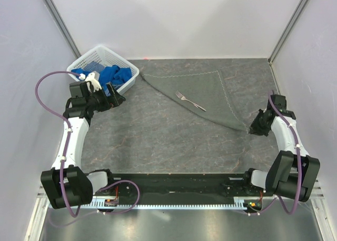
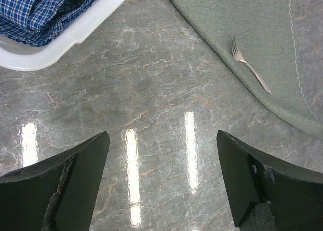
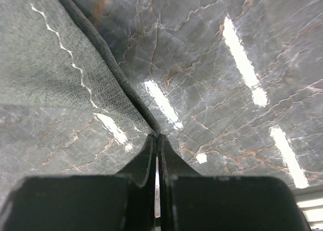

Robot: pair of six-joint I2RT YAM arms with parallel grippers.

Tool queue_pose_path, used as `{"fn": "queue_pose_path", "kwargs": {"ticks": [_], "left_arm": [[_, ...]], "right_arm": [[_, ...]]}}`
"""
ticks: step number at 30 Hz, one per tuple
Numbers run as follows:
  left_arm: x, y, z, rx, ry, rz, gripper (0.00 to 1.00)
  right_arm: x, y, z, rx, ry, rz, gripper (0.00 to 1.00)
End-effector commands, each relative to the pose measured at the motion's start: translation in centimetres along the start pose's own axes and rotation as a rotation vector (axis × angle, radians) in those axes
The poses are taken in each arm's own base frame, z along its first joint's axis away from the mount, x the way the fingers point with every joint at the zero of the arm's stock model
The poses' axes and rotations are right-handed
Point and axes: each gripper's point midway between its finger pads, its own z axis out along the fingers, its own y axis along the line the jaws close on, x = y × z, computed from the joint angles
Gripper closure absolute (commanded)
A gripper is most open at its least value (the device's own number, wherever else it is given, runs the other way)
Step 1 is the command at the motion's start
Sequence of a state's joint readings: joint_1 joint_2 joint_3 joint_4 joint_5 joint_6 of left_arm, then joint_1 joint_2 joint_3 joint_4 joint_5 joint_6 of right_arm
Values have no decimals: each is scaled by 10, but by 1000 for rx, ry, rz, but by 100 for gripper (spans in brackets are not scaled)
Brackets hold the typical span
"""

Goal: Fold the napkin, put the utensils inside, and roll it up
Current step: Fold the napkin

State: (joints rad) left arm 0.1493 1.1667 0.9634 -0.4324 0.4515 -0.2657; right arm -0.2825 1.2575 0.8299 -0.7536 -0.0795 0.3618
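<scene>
Far left at the back of the tabletop point(image 1: 158, 136) sits a white plastic basket point(image 1: 84, 57) stuffed with blue cloths point(image 1: 113, 73); the left wrist view shows at least one is a blue check. The left tool point(image 2: 161, 135) hangs just in front of the basket over bare marble-look surface, spread wide, with nothing in it and touching nothing.

Moving right, the napkin point(image 1: 210, 88) lies flat across the back-centre and right of the tabletop. It's a dark grey cloth, pretty close in colour to the surface under it, and folded over so the near edge runs as one long diagonal from beside the basket down to a point at the right. A lighter zigzag stitch line follows the hem. The fork point(image 1: 190, 101), small and silver with a slim handle, lies on top of the napkin near that diagonal edge, tines pointing back-left.

On the right, the right tool point(image 3: 156, 136) is clamped tight, pinching the very tip of the napkin's near-right point a little above the tabletop.
</scene>
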Motion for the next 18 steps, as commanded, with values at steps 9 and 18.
{"fn": "queue_pose_path", "kwargs": {"ticks": [9, 18], "left_arm": [[-6, -10, -1, 36, -21, 47, 6], [-7, -10, -1, 35, -26, 50, 6]], "right_arm": [[-27, 50, -15, -160, -20, -148, 100], [-30, 155, -3, -313, -34, -341, 100]]}}
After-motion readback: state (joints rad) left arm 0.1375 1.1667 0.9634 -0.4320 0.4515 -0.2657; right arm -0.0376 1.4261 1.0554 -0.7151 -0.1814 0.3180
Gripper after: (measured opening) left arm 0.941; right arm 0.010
